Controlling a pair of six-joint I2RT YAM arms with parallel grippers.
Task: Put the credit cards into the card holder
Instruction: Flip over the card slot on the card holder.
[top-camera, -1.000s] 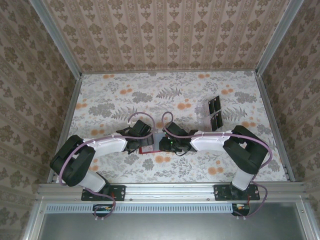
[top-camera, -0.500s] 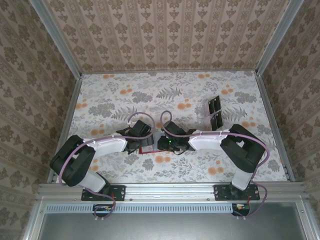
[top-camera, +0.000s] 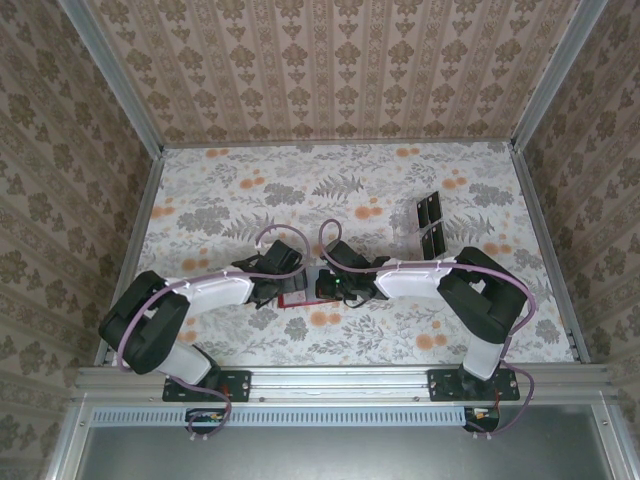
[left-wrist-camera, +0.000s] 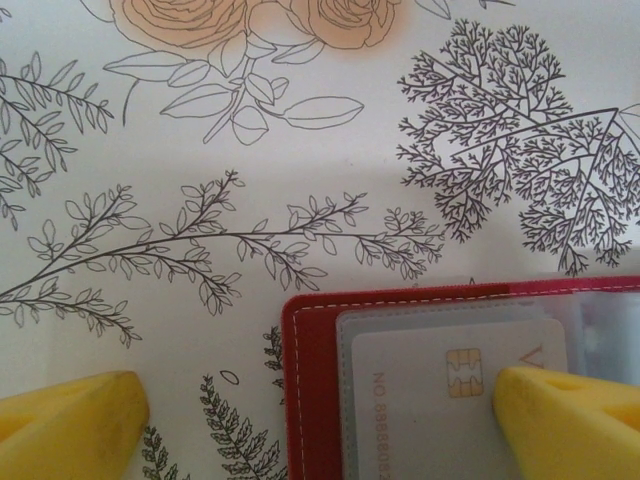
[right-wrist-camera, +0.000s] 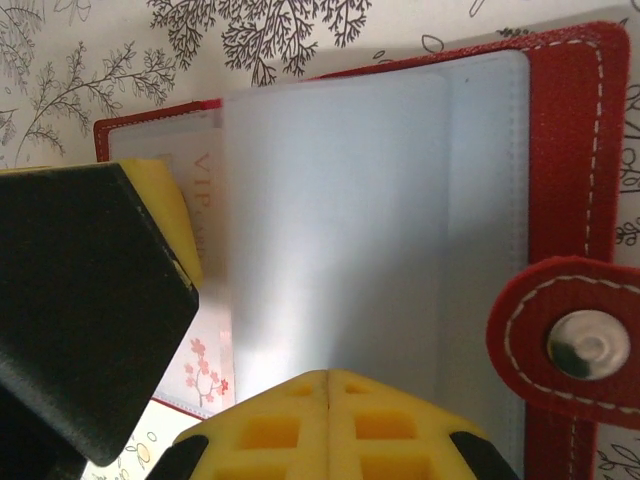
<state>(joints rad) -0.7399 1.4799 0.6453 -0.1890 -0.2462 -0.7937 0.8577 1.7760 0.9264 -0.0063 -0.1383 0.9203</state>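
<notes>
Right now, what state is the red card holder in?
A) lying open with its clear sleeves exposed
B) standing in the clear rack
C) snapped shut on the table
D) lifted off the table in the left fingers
A: the card holder lies open, its snap tab undone beside the clear sleeves, and the left wrist view shows a chip card on its open face.

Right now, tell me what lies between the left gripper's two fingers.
Left wrist view: bare floral tablecloth, then the red card holder corner, a chip card in its clear sleeve.
</notes>
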